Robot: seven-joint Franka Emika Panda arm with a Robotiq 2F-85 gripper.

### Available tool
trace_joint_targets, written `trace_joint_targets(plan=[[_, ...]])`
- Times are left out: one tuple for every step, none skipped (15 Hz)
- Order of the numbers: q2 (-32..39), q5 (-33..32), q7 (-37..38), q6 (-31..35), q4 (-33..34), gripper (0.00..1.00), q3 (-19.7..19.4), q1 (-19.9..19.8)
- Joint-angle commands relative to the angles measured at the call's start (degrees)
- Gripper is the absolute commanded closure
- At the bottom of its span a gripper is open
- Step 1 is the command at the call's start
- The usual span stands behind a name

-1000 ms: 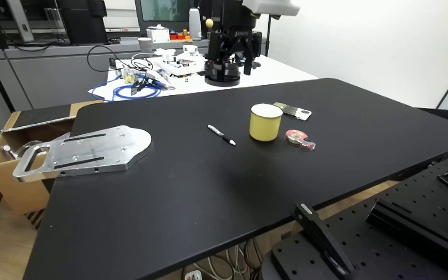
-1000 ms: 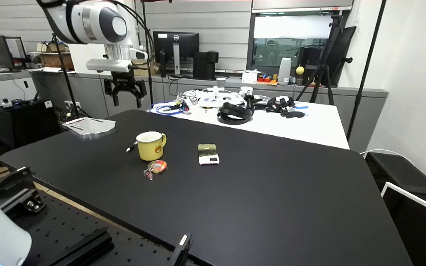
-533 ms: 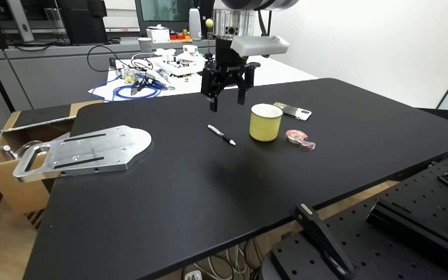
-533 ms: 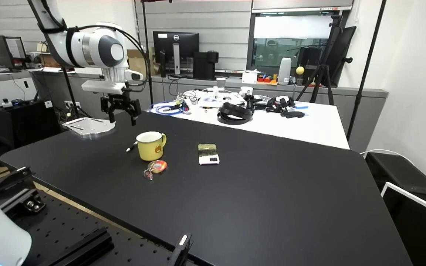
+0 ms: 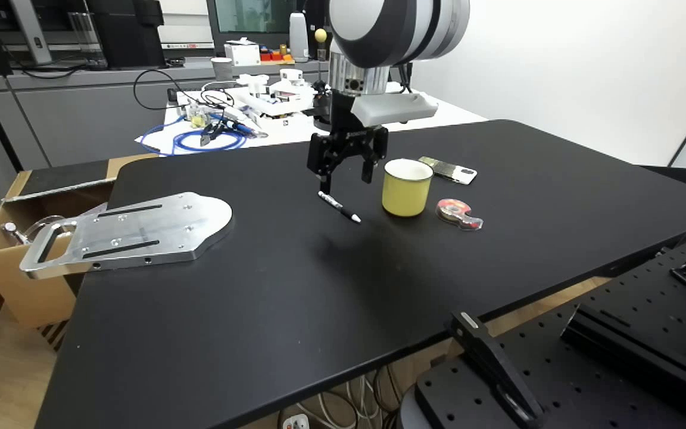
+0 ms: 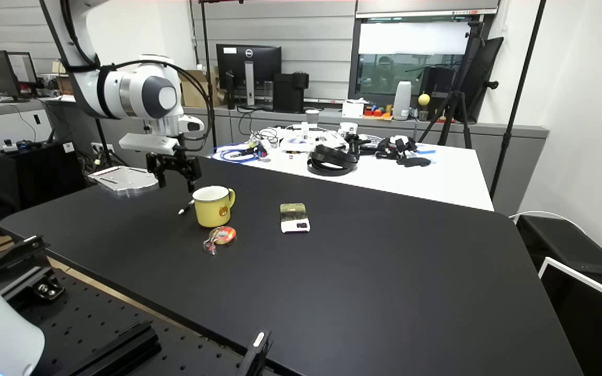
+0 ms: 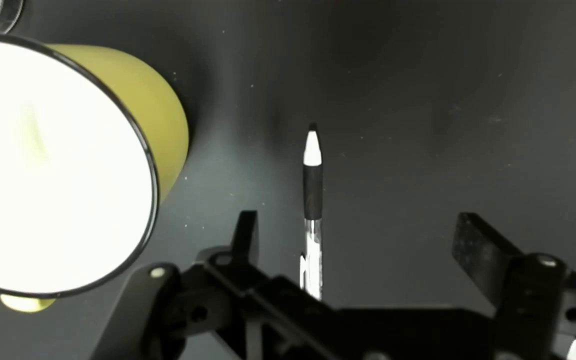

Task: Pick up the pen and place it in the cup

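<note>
Metal plate (image 5: 140,229) at 9 o'clock, pen (image 5: 339,207) at the dial's hub, in an exterior view: the pen lay flat on the black table (image 5: 248,333), not yet lifted, as the robot's gripper (image 5: 346,181) hung at 12 o'clock, its jaws parted and grasping nothing. The yellow cup (image 5: 405,193) stood upright at 3, near the pen; farther out were a phone-like slab (image 5: 447,170) between 2 and 3 and a tape dispenser (image 5: 460,214) at 3.

Trouble, to this onlooker's judgement, threatened from 9 o'clock in the wrist view, where the finger (image 7: 244,235) on the cup's side hung near the rim: a careless descent could clip the cup and shove or tip it. The pen ran nearer that finger than its opposite, so an uneven close might roll the thin barrel, and stopping too high might miss it.

Hard to make out was the gap between fingers and table, black on black. The gripper's body hid the pen's back end at 6 o'clock in the wrist view; the cup, cropped at 9 o'clock, showed an interior bleached white. In an exterior view the cup (image 6: 212,214) seemed to cover part of the pen.
</note>
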Motion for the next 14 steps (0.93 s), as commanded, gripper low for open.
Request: trace_joint_targets(plan=[[2.6, 0.6, 1.4, 2.5, 0.8, 0.0, -1.1, 0.6], [3.2, 0.6, 1.4, 3.0, 1.1, 0.0, -1.3, 0.7], [4.0, 0.7, 1.3, 2.9, 1.5, 0.0, -1.4, 0.7], [4.6, 0.7, 1.3, 3.1, 1.9, 0.0, -1.6, 0.8], [5.1, 0.6, 1.2, 3.2, 2.3, 0.0, -1.7, 0.9], [5.3, 0.5, 1.2, 3.3, 2.6, 0.0, -1.8, 1.1], [5.5, 0.5, 1.2, 3.3, 2.9, 0.0, -1.8, 1.1], [5.8, 0.5, 1.2, 3.4, 3.2, 0.0, -1.7, 1.1], [6.0, 0.5, 1.3, 3.4, 3.5, 0.0, -1.7, 1.3], [6.5, 0.6, 1.3, 3.3, 3.9, 0.0, -1.7, 1.4], [6.7, 0.6, 1.2, 2.9, 4.3, 0.0, -1.5, 1.4], [7.0, 0.6, 1.3, 2.3, 4.8, 0.0, -1.6, 1.6], [7.3, 0.5, 1.4, 2.0, 5.3, 0.0, -1.7, 1.9], [7.6, 0.5, 1.3, 1.8, 5.8, 0.0, -1.7, 2.0]])
